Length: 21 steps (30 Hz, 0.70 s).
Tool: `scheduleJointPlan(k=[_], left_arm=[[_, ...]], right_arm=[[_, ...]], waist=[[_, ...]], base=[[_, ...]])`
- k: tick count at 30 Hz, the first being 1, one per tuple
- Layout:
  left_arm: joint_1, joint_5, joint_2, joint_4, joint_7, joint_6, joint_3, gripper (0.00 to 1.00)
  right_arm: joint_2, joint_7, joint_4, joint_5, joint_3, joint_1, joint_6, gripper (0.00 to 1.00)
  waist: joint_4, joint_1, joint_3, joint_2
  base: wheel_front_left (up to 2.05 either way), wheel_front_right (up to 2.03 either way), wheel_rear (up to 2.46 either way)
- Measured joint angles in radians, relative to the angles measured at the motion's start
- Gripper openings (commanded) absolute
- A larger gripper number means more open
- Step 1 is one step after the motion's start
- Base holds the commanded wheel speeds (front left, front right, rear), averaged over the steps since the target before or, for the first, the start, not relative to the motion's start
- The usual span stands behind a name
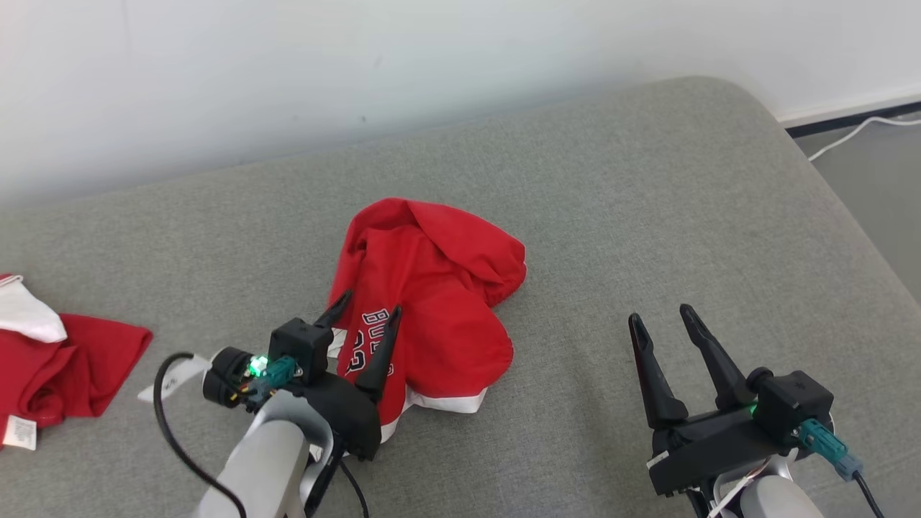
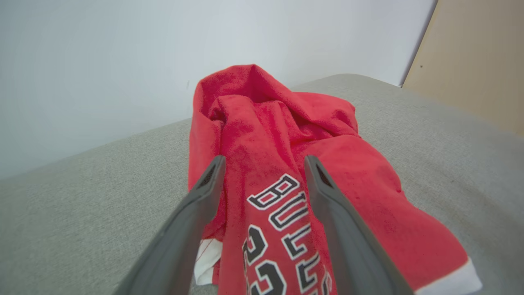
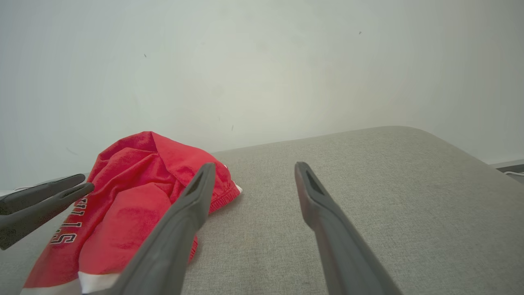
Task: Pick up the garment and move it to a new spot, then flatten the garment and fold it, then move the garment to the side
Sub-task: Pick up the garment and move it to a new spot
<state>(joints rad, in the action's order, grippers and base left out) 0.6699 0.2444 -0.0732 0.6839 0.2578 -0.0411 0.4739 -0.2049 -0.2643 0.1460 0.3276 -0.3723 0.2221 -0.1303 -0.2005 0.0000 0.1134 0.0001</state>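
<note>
A grey upholstered cushion (image 1: pixel 647 216) carries everything, with a pale wall (image 1: pixel 288 72) behind it from 10 to 1 o'clock in the head view. At 9 o'clock lies a second red cloth (image 1: pixel 72 360) with white parts and a small white tag (image 1: pixel 20 432), well apart from the work. At 2 o'clock a white cable (image 1: pixel 856 129) runs over the floor past the cushion's rounded corner. Nothing lies between the right claw and the garment.

The red garment (image 1: pixel 439 288) sits crumpled near the middle of the cushion, with white trim along its near edge and black-and-white lettering facing up.

The left arm reaches in from 7 o'clock. The left claw (image 1: pixel 370 303) is released, its fingers spread and pointing toward 12 o'clock above the lettered strip of the garment. In the left wrist view the lettering runs between the two fingers (image 2: pixel 204 192), which are not pinching it.

The right claw (image 1: pixel 659 313) sits at 4 o'clock, released and empty, above bare cushion and well apart from the garment, with its fingers angled toward 11 o'clock.
</note>
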Motion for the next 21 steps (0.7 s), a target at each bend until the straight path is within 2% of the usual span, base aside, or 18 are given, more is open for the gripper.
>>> scheduleJointPlan(k=[12, 21], left_arm=[[-0.198, -0.010, 0.003, -0.236, 0.003, 0.052, -0.090, 1.00], [-0.323, -0.023, 0.004, -0.305, 0.003, 0.061, -0.125, 1.00]], right_arm=[[-0.002, 0.000, -0.001, 0.001, 0.009, -0.031, 0.000, 1.00], [-0.002, 0.000, -0.004, 0.000, 0.012, -0.047, 0.000, 1.00]], waist=[[0.052, -0.0001, -0.039, -0.0001], [0.092, -0.0001, -0.053, 0.0000]], base=[[0.00, 0.00, 0.00], [0.00, 0.00, 0.00]])
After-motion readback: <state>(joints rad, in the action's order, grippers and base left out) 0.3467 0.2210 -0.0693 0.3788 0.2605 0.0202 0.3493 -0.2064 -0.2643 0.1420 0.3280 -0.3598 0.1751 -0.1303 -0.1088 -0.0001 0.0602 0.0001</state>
